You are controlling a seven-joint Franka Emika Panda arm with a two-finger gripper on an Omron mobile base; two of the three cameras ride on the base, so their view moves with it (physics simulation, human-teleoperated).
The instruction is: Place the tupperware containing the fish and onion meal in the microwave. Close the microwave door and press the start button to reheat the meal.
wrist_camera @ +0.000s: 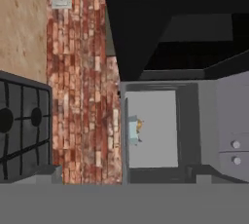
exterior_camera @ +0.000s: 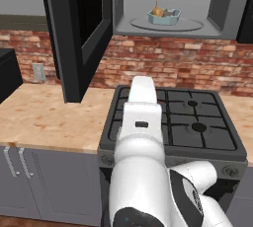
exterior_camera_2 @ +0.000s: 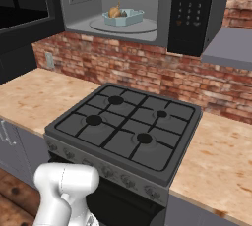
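a red brick wall (exterior_camera: 163,68) is running behind a speckled tan counter (exterior_camera: 44,117), and a black gas stove (exterior_camera_2: 128,131) with four burners is sitting set into that counter, knobs lining its front edge. grey cabinet doors (exterior_camera: 29,186) with pale handles are showing below the counter in the left base view, and a wall outlet (exterior_camera: 38,71) is sitting low on the brick to the left. a strip of wooden floor (exterior_camera_2: 15,198) is showing at the lower left of the right base view.

above the stove the microwave (exterior_camera_2: 192,14) is hanging with its pale grey cavity exposed and its dark keypad panel on the right. the microwave door (exterior_camera: 81,28) is standing swung wide open to the left, out over the counter. inside, the tupperware (exterior_camera: 164,17) is resting on the round turntable plate (exterior_camera: 190,24), near its middle, and the fish and onion meal (exterior_camera_2: 115,11) is sitting in the tub, poking above its rim. in the hand view the tub is appearing small and side-on against the pale cavity.

the white arm (exterior_camera: 141,137) is reaching up in front of the stove; whether the gripper's jaws are released or clenched, i cannot tell.
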